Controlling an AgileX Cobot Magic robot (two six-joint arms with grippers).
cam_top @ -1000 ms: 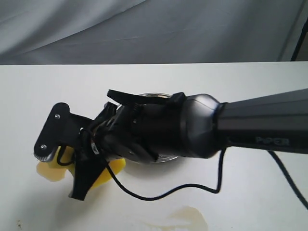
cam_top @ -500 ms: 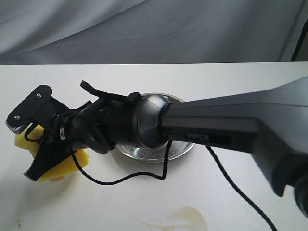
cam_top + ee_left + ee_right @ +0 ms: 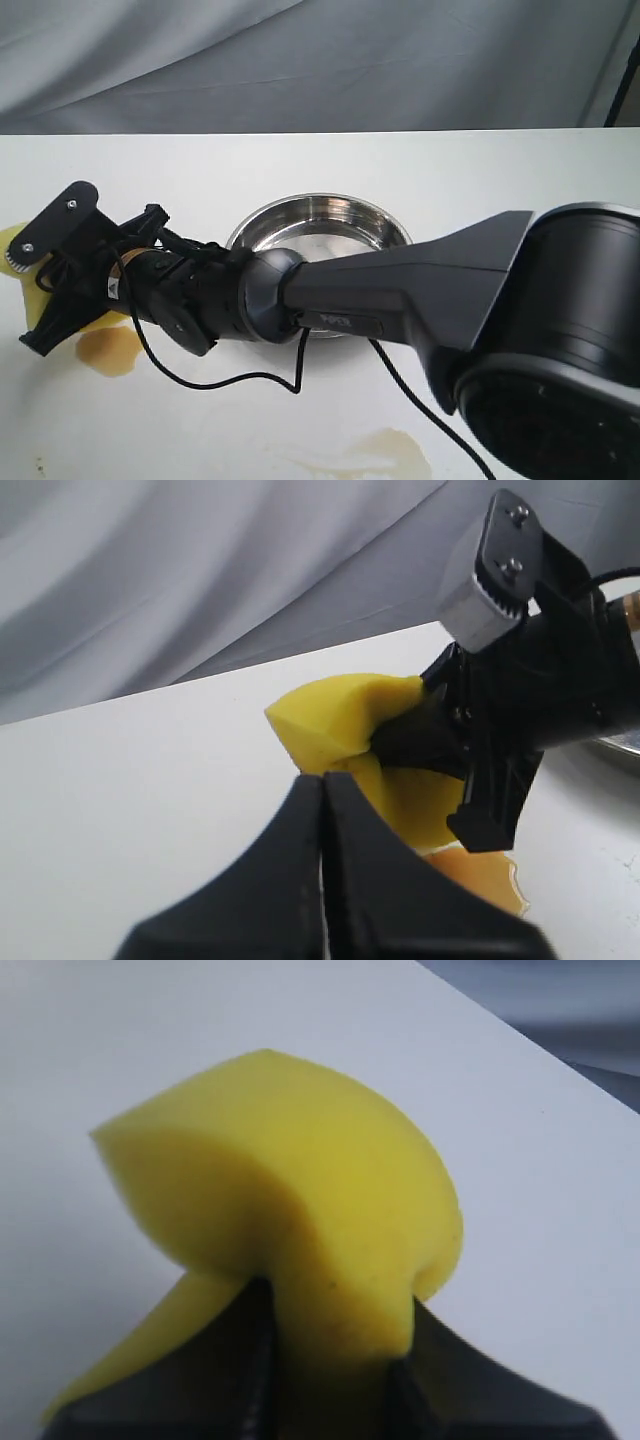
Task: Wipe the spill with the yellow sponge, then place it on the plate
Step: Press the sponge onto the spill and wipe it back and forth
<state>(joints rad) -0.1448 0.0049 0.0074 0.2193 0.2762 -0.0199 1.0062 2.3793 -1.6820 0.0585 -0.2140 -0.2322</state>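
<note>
As it squeezes yellow sponge, right tool barely parted

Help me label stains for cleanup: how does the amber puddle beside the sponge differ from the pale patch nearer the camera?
The spill is deep amber and compact; the pale patch is fainter, wider, with a brownish outline. The spill lies right beside the yellow sponge; the pale patch sits well apart from it. Both are liquid marks on the white table.
</note>
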